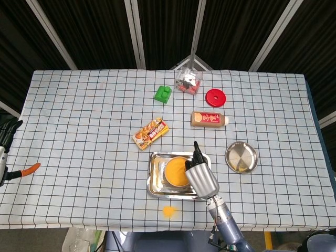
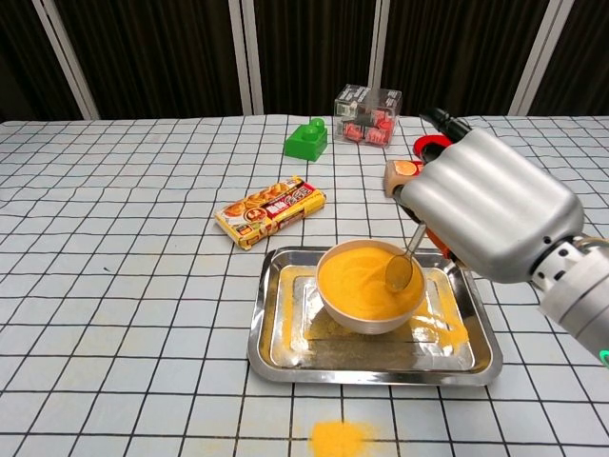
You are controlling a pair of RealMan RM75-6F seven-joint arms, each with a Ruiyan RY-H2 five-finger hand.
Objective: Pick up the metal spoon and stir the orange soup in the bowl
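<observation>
Spoon (image 2: pixel 400 271) up in the right hand (image 2: pixel 485 205), its orange-coated bowl tilted at the right rim of the soup bowl (image 2: pixel 369 286), which sits in the steel tray (image 2: pixel 285 357) at the near middle of the table (image 2: pixel 124 286). Left hand (image 1: pixel 6 134) waits far left, open.

Two views I steer by
My head camera looks steeply down over everything; my chest camera faces forward, low and close; both share the tray (image 1: pixel 155 178) (image 2: pixel 381 367).
</observation>
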